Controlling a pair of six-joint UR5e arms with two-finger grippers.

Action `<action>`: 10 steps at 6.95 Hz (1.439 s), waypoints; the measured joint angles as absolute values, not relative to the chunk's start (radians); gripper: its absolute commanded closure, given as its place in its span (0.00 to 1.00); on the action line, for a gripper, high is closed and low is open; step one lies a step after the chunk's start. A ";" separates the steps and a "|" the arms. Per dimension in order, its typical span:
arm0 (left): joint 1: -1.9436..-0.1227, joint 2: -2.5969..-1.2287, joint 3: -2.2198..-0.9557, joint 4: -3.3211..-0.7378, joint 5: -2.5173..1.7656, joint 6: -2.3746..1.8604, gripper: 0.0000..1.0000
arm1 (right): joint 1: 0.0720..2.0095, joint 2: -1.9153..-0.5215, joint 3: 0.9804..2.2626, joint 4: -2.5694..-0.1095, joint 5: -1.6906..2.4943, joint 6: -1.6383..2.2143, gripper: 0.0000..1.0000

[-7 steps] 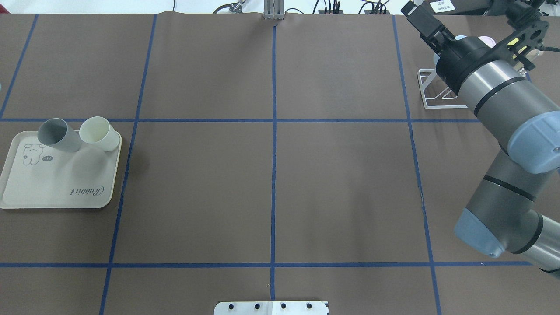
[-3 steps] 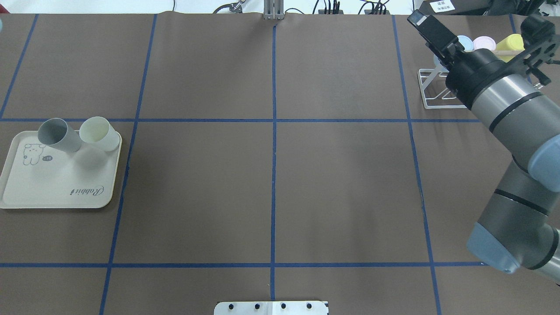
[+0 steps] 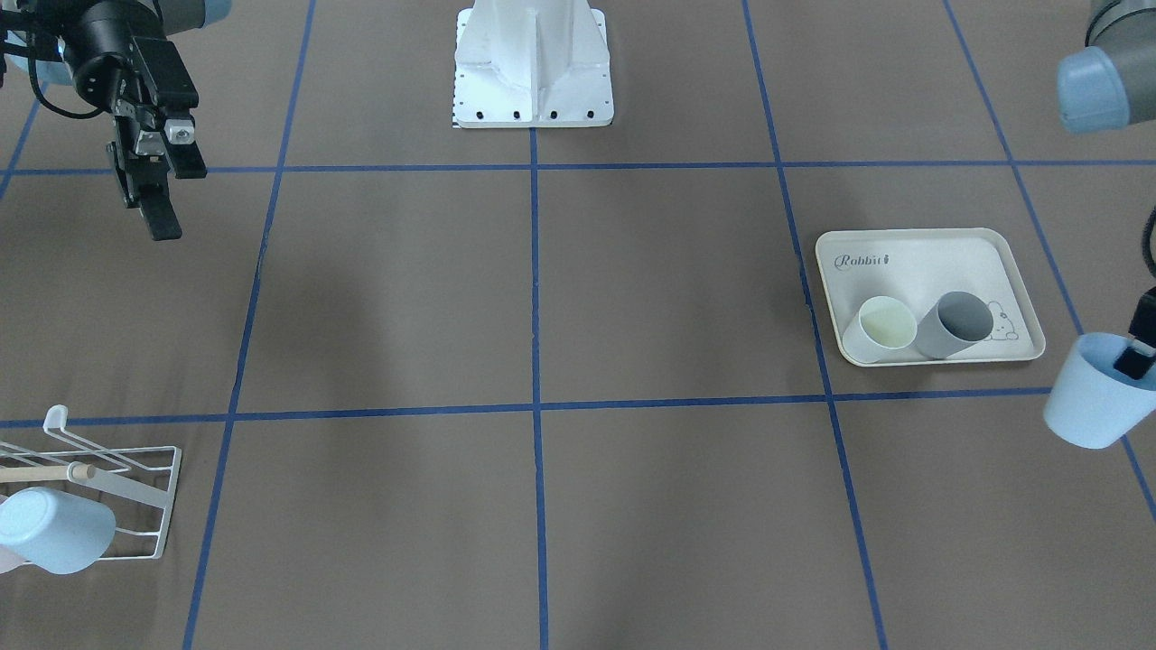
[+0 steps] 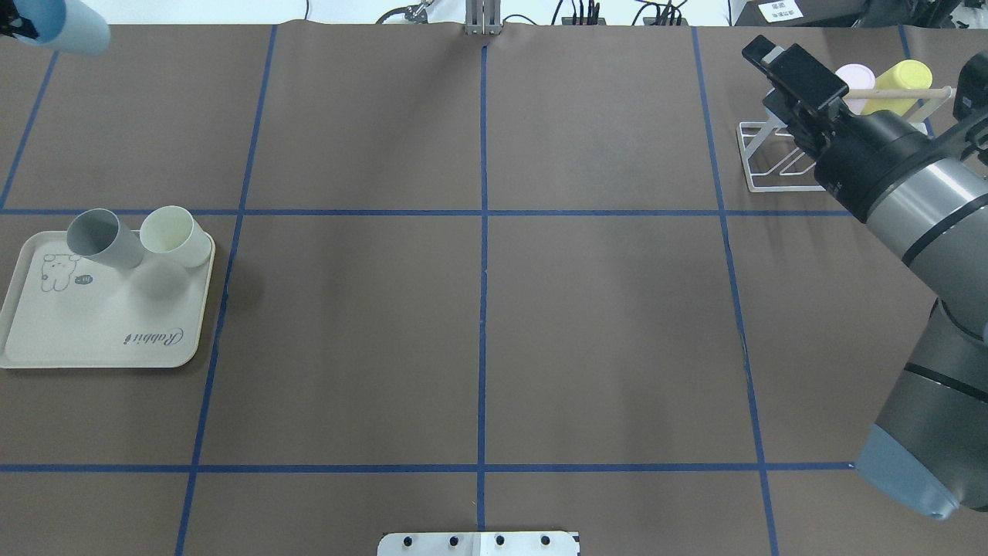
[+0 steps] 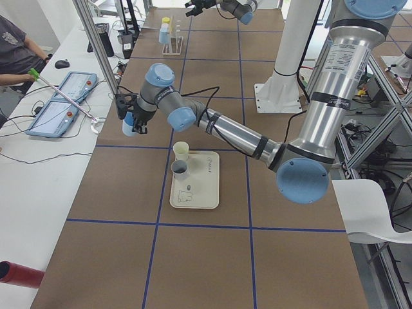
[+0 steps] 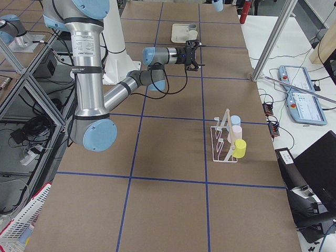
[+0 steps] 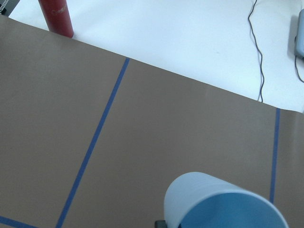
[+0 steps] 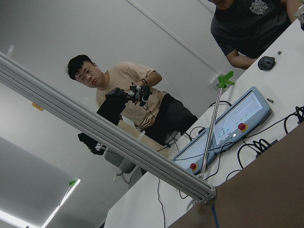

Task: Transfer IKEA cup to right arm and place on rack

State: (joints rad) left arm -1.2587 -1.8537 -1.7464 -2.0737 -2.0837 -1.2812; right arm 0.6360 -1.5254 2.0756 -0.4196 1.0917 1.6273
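**Handover hasn't started yet: cup's up on the left, right arm moving slowly by the rack**

Front-facing cam: the left claw (image 3: 1135, 361) is clenched on the IKEA cup (image 3: 1093, 397), one finger inside the rim. The cup hangs tilted in the air just past the tray (image 3: 912, 262), where a grey cup (image 3: 957, 325) and a cream cup (image 3: 880, 329) lie. The right claw (image 3: 172, 203) is way over on the other side, fingers spread as far as I can tell, nothing in it. The rack (image 3: 56, 417) sits in the corner with a blue cup (image 3: 54, 542) hung on it.

Overhead: the IKEA cup (image 4: 65, 29) pokes in at the far-left corner. The right arm is over by the rack (image 4: 779, 188), which also holds a pink cup (image 4: 855, 76) and a yellow cup (image 4: 899, 77).

Left side cam: the near arm is stretched out and holds the cup above the desk (image 5: 193, 257).

Right side cam: the near arm's claw is in the air, well apart from the rack.

Left wrist: the cup's mouth fills the bottom, with bare desk under it.

Right wrist: two people beyond the desk, nothing useful.

My read: pick done, transfer pending. Next, both arms need to meet mid-desk. The right claw should take a bit of wall the left finger isn't covering, before the left lets go.
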 measured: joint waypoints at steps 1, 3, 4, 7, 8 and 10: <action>-1.207 -1.869 -1.754 -2.148 -2.050 -1.416 1.00 | 0.625 -1.555 2.079 -0.366 1.096 1.647 0.00; -1.131 -1.903 -1.784 -2.288 -2.010 -1.688 1.00 | 0.613 -1.619 2.079 -0.251 1.136 1.696 0.00; -1.085 -1.912 -1.813 -2.346 -1.984 -1.802 1.00 | 0.609 -1.632 2.079 -0.226 1.160 1.735 0.00; -0.875 -1.976 -1.870 -2.426 -1.811 -2.003 1.00 | 0.545 -1.631 2.077 -0.181 1.187 1.834 0.00; -0.840 -1.995 -1.877 -2.442 -1.788 -2.043 1.00 | 0.508 -1.614 2.077 -0.171 1.185 1.852 0.00; -0.812 -1.999 -1.876 -2.497 -1.779 -2.100 1.00 | 0.420 -1.505 2.050 -0.177 1.176 1.862 0.00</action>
State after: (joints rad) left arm -0.8122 -1.9993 -1.8763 -2.4969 -1.7788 -2.0998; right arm 0.4202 -1.5045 2.0499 -0.1772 1.1765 1.8624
